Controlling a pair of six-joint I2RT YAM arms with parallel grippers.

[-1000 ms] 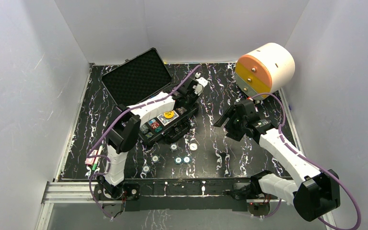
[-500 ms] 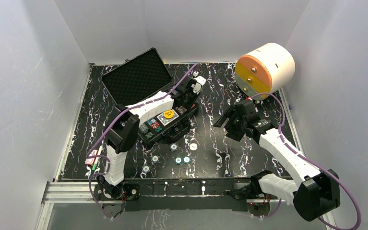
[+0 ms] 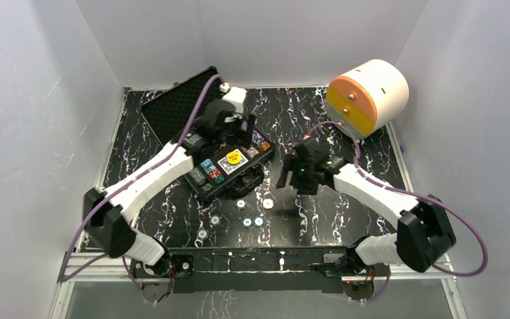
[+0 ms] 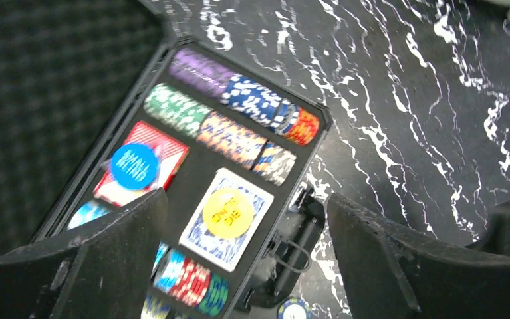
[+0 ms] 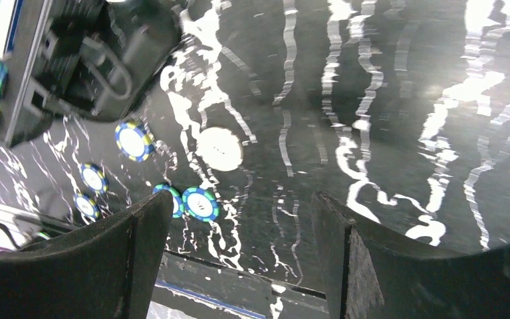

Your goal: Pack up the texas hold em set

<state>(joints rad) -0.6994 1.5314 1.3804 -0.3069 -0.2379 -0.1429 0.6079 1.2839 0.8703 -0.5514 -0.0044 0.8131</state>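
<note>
My left fingers (image 4: 112, 259) stand wide apart and empty above the black hard rectangular foam-lined case (image 4: 195, 169). Its yellow round button (image 4: 228, 213) shows in the gap between them, and the blue round button (image 4: 134, 166) is just past one fingertip. Two card decks (image 4: 207, 250) lie under those two buttons, beside rows of ridged multicoloured poker chips (image 4: 232, 138) standing on edge. My right fingers (image 5: 129, 266) are apart too, gripping nothing. Six loose round chips (image 5: 200, 203) lie flat on the black white-veined bench (image 5: 385, 100): one plain white in the gap, five blue-rimmed near one finger.
</note>
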